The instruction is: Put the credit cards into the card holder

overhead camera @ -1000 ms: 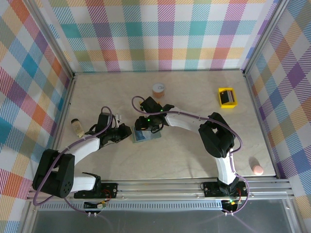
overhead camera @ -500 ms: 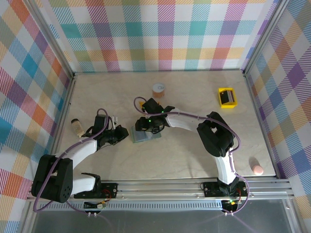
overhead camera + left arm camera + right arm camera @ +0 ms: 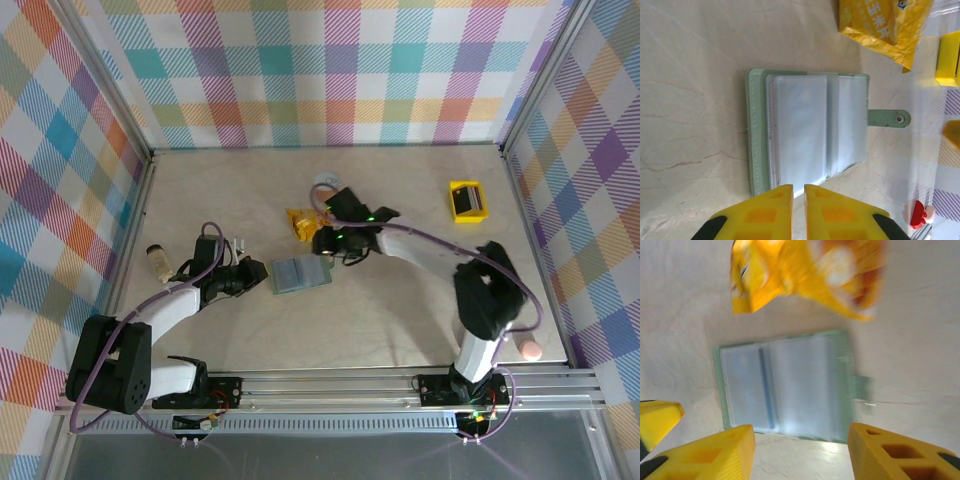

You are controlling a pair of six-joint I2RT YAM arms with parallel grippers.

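The card holder [image 3: 300, 272] lies open and flat on the table, sage green with clear sleeves [image 3: 805, 135] and a snap tab. Through one sleeve [image 3: 785, 385] a thin blue edge [image 3: 766, 390] shows, probably one of the credit cards. My left gripper [image 3: 257, 276] sits at the holder's left edge. Its yellow fingers are almost together [image 3: 798, 192], with a thin slit between them, nothing in it, and the tips just off the edge. My right gripper [image 3: 335, 240] hovers behind the holder, open wide [image 3: 800, 452] and holding nothing.
A crinkly orange-yellow snack packet [image 3: 300, 222] lies just behind the holder. A yellow tray [image 3: 466, 200] with something dark inside stands at the back right. An orange cup [image 3: 322, 185] is behind the right arm, a cork-like piece [image 3: 156, 260] far left, a pink object [image 3: 527, 349] near right.
My right gripper has pulled off the holder toward the back right and opened wider, which uncovers the snack packet. The blue card seen on the holder earlier now sits in a sleeve. Left fingers loosened slightly.
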